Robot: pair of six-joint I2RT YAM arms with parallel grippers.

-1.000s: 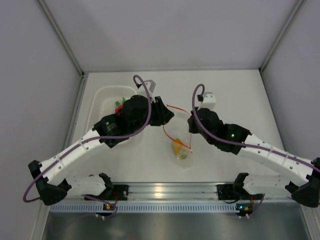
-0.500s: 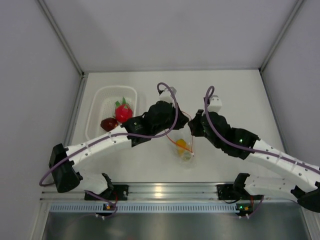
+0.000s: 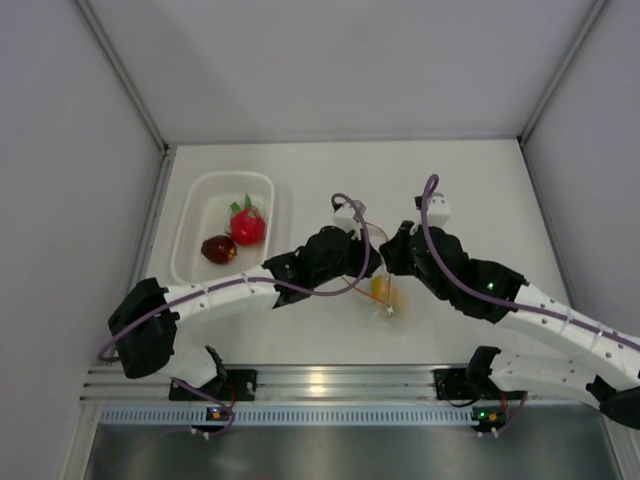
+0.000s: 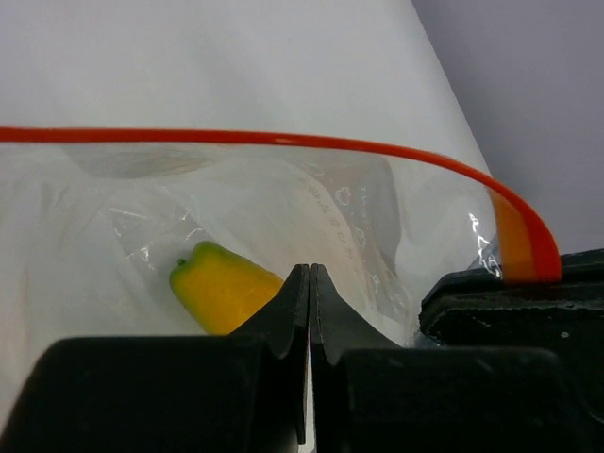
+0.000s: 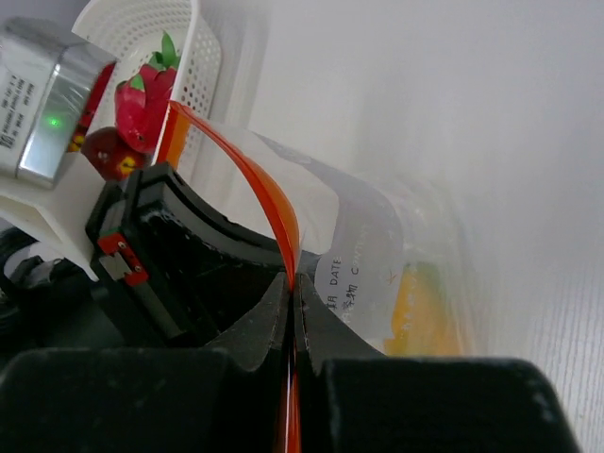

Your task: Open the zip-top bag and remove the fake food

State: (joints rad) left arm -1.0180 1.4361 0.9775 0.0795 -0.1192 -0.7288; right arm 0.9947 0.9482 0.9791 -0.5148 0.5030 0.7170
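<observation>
Zip-top bag (image 4: 359, 226) — left claw (image 4: 310, 283) and right claw (image 5: 291, 288) each pinch its mouth.

White table (image 3: 480, 190) — perforated basket (image 3: 205, 205) on its left, zip-top bag (image 3: 390, 306) near its middle.

A white tabletop (image 3: 480, 190) fills the middle of the top view, closed in by plain pale grey wall panels (image 3: 330, 60) at the back and on both sides. An aluminium rail (image 3: 340, 382) runs along the lower edge, with a bright glare spot at its middle.
</observation>
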